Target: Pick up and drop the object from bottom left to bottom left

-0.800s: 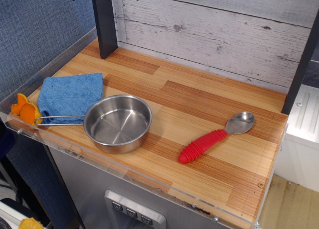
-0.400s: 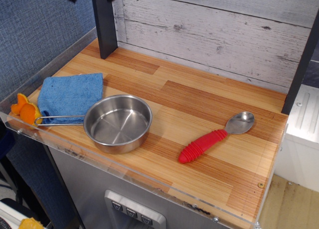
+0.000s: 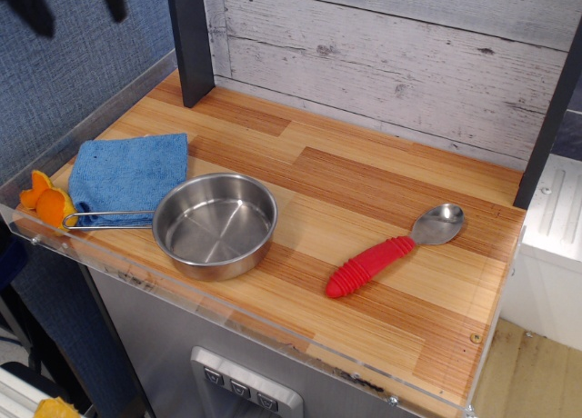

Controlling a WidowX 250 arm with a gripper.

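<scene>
At the top left, the gripper (image 3: 73, 2) hangs blurred, fingers apparently spread apart; well below it, the orange toy (image 3: 45, 200) lies beside the blue cloth (image 3: 129, 171).

The pincer (image 3: 73, 4) hangs at the upper left, high above the counter (image 3: 364, 191). Well below it, at the counter's front-left corner, lies the toy piece (image 3: 45, 200), with the folded cloth (image 3: 127, 171) just to its right. Further right sits the pan (image 3: 215, 224), its handle reaching back toward the toy. Far right lies the spoon (image 3: 396, 251).
</scene>
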